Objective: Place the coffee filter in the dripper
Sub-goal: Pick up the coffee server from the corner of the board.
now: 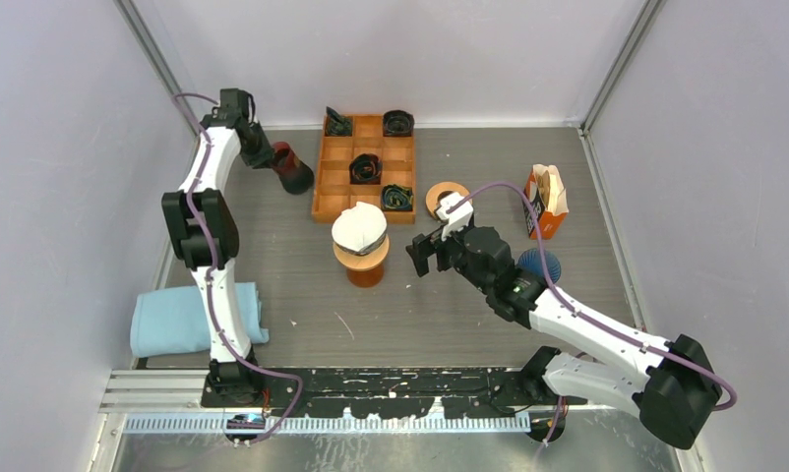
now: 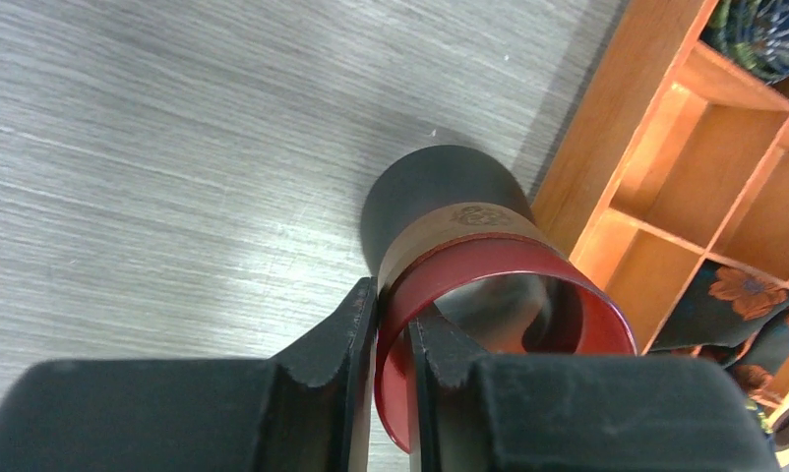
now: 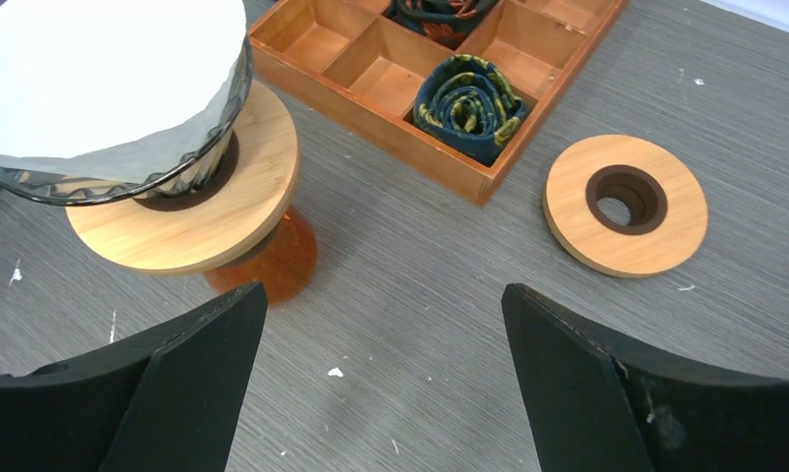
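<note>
The coffee filter [image 1: 359,226] is being cradled in the dripper [image 3: 189,211], just left of the nearer, wide-open right end effector [image 3: 383,295]; the rim of a red cup [image 2: 509,275] is being pinched by the left end effector [image 2: 391,307].

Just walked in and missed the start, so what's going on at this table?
The left gripper is pinching the rim of a red cup beside the wooden tray at the back left. The right gripper hovers open just right of the dripper in the middle of the table. The white coffee filter already sits in the dripper.
</note>
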Robot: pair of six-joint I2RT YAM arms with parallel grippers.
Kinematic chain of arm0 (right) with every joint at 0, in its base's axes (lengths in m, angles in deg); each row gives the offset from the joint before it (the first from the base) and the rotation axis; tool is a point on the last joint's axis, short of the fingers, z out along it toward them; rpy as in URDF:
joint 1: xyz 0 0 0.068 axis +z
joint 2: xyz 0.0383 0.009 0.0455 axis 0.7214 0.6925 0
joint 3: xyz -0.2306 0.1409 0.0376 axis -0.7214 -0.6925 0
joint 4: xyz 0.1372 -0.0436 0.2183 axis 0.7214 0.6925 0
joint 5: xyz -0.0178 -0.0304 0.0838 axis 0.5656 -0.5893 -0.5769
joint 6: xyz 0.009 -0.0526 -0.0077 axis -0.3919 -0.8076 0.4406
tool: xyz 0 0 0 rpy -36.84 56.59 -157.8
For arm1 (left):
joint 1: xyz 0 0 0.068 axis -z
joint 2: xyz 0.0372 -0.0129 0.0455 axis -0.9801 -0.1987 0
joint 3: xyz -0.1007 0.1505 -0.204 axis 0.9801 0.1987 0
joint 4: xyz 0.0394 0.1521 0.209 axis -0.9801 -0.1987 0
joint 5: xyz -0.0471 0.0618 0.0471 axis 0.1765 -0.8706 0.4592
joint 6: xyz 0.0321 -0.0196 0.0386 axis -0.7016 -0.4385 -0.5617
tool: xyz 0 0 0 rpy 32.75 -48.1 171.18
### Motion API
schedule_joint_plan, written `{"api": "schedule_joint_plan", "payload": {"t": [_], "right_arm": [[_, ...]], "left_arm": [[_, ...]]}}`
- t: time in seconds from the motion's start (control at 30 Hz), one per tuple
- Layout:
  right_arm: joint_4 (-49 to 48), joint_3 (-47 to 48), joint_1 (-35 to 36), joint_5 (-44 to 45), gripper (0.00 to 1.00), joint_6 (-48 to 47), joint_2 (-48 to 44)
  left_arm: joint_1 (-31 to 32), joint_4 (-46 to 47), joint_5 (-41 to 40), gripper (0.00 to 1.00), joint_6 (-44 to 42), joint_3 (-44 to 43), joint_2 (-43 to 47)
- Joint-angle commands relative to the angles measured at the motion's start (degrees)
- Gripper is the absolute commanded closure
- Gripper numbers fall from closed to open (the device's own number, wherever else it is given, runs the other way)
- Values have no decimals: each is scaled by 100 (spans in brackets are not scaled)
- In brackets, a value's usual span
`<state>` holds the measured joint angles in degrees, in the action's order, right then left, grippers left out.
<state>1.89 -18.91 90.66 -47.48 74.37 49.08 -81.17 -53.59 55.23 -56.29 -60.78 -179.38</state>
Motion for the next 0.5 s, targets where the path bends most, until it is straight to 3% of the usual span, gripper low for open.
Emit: {"api": "schedule_joint_plan", "payload": {"t": [0.0, 0.47], "right_arm": [[-497, 85, -15, -372, 4, 70, 108], [-890, -44, -18, -1122, 3, 21, 696]], "left_arm": [[17, -361, 6, 86, -235, -23, 535], [125, -827, -313, 92, -697, 940, 2047]]}}
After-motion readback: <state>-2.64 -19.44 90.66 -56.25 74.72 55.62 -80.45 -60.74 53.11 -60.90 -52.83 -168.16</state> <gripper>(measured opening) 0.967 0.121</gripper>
